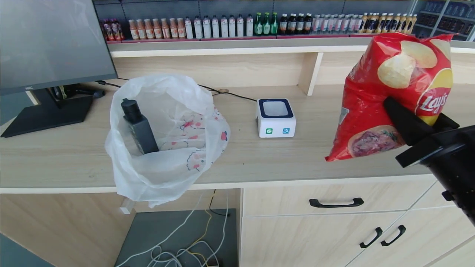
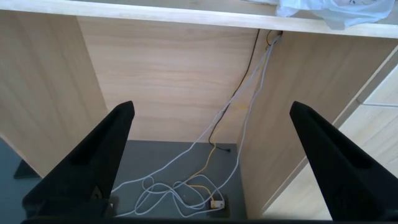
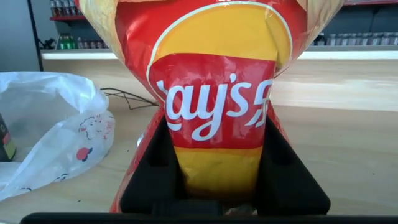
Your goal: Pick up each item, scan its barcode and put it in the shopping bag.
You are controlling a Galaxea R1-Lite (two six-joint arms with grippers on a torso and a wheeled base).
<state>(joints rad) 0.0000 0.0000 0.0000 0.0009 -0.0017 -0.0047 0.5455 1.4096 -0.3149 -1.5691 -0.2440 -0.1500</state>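
You have one dark grey bottle [image 1: 139, 128] bagged in the translucent white plastic shopping bag [image 1: 193, 111] at left, while your right gripper [image 1: 423, 118] clamps the red foil chip bag [image 1: 393, 96] aloft, right of the small white box scanner [image 1: 275, 118] and likely unscanned, and your left gripper [image 2: 212, 112] gapes empty.

Matte black left gripper [image 2: 212, 109], two broad wedge-shaped fingers [image 2: 93, 162] tapering to blunt tips, smooth flat faces, right gripper [image 1: 417, 111] in the same matte black, slab-sided fingers [image 1: 402, 118], boxy black wrist housing [image 1: 451, 159] at four o'clock of the head view
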